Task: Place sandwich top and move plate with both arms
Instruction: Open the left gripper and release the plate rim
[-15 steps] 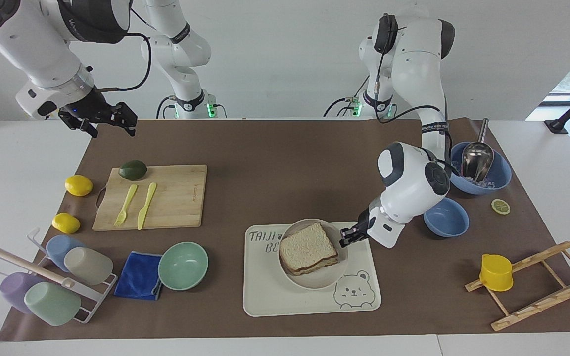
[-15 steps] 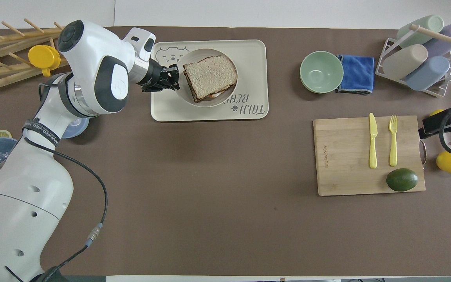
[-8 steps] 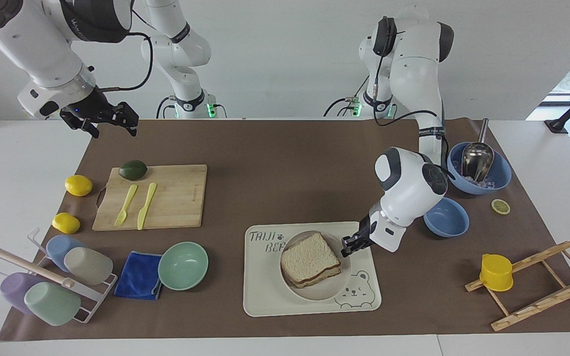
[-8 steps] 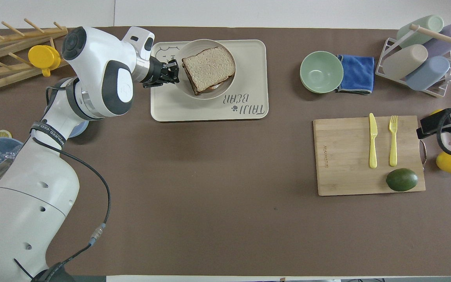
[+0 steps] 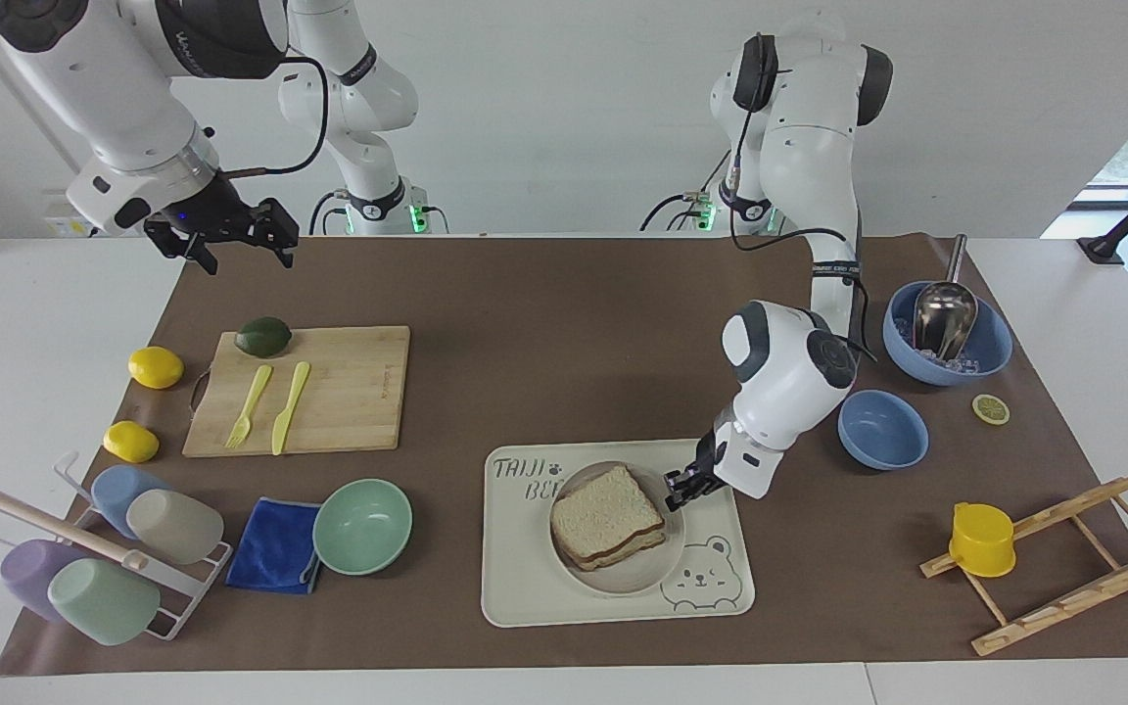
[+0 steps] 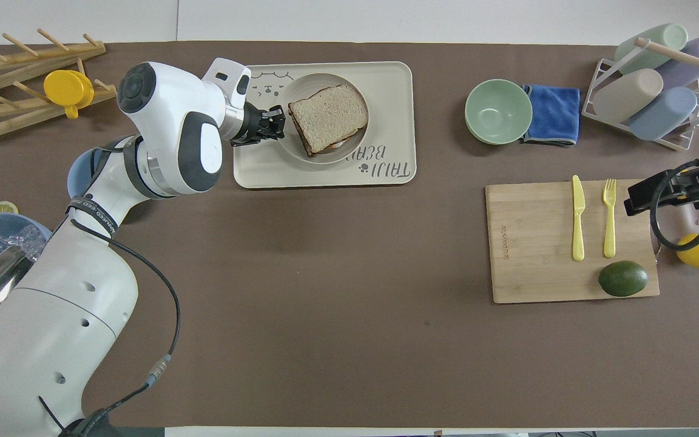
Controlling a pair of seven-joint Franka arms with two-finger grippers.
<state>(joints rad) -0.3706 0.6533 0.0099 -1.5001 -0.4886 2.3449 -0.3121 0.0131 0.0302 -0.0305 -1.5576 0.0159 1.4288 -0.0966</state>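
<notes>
The sandwich top [image 5: 608, 509] [image 6: 328, 114], a speckled brown-crusted slice, lies on the stacked sandwich on the round beige plate [image 5: 628, 580] [image 6: 325, 159]. The plate sits on the cream bear tray [image 5: 525, 587] [image 6: 392, 85]. My left gripper [image 5: 674, 493] [image 6: 279, 119] is low at the plate's rim on the side toward the left arm's end, shut on that rim. My right gripper [image 5: 246, 262] hangs open and empty in the air over the mat's corner by the right arm's base, above the wooden cutting board [image 5: 329, 392].
The board [image 6: 531, 243] carries an avocado [image 5: 262, 336], yellow fork and knife. Two lemons [image 5: 155, 366], a cup rack [image 5: 104, 548], a blue cloth and a mint bowl [image 5: 362, 525] are toward the right arm's end. Blue bowls [image 5: 882, 429], a scoop and a wooden rack with a yellow cup [image 5: 982, 539] are toward the left arm's end.
The left gripper has lowered the plate with the sandwich onto the tray. The right gripper has drifted slightly toward the table's middle, still open.
</notes>
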